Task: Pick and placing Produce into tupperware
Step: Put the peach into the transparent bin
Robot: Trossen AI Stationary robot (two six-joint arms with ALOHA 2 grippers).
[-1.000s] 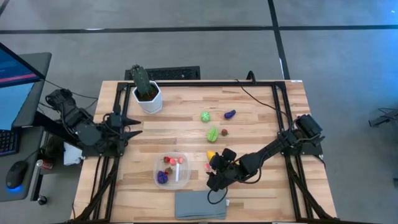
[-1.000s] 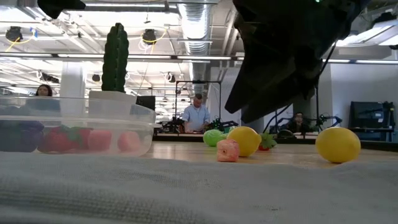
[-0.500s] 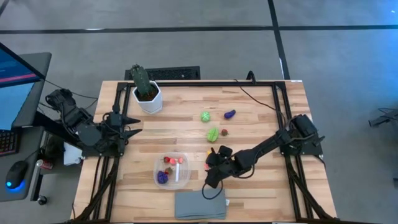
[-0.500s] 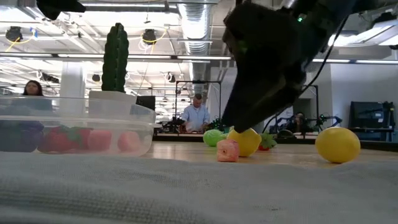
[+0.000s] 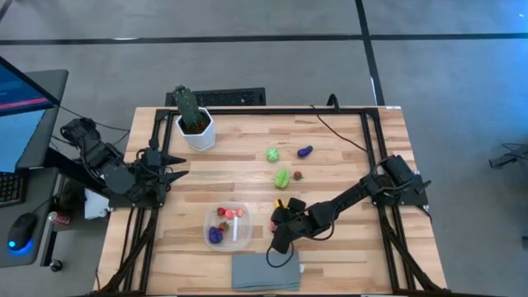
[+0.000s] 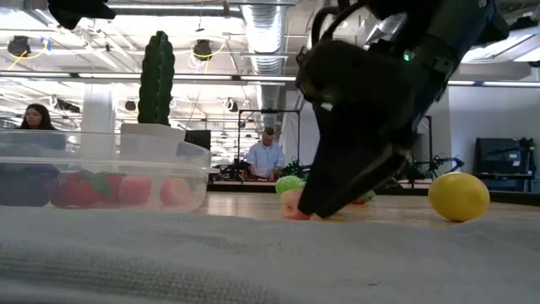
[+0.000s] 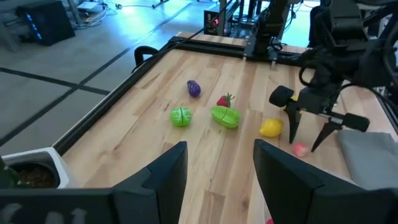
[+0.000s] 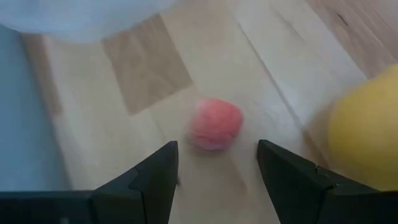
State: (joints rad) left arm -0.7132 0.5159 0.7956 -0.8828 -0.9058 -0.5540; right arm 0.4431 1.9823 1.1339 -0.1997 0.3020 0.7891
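Standing beside the desk [image 5: 346, 247], I see the tupperware [image 5: 228, 224] near its front edge, already carrying a few pieces of produce, with a grey cloth [image 5: 266, 271] just in front of it. The right gripper [image 8: 216, 163] hovers low, fingers spread, straddling a pink fruit [image 8: 214, 124] that lies on the wood beside a lemon [image 7: 271, 127]. The left gripper [image 7: 217, 163] waits spread at the desk's left edge. That pink piece looks light, smooth and round, likely to roll or squirt out; pinching it across its widest middle seems safest.
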